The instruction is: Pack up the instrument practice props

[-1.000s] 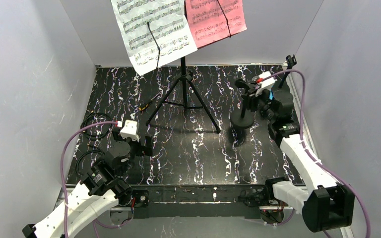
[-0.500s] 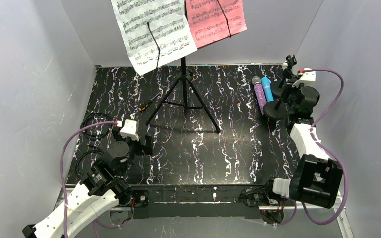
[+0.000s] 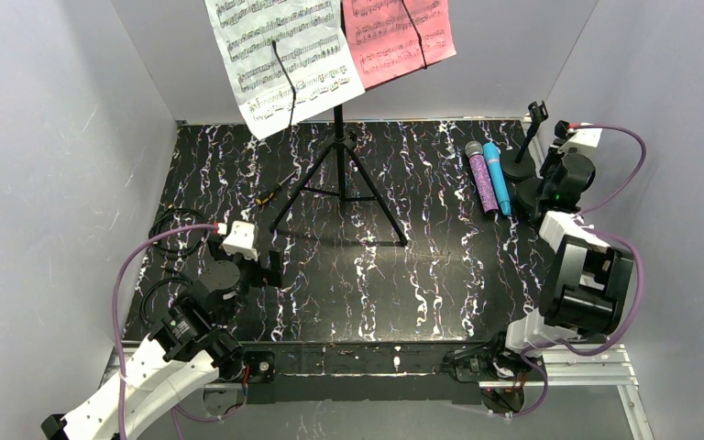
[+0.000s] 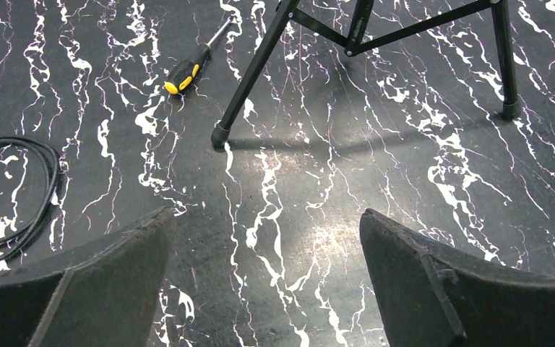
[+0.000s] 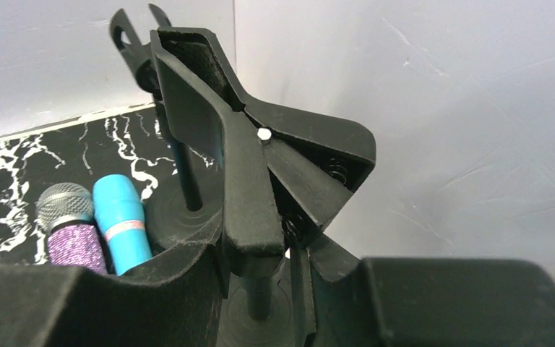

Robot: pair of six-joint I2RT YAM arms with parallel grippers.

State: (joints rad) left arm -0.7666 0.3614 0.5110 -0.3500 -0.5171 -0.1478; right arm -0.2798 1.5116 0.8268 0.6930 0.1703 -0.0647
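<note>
Swung into the corner, right jaws clamp a mic holder [image 5: 249,188], blue microphone [image 5: 121,224] just left; left jaws apart, music sheets [image 3: 284,55] unpacked.

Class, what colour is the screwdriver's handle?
Yellow and black; the screwdriver shows best in the left wrist view.

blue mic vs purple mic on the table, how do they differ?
Body: the purple microphone is glittery; the blue microphone is plain, with a pale band. Head: the purple one's is grey mesh; the blue one's end is blue. Both lie flat, side by side, heads pointing the same way.
</note>
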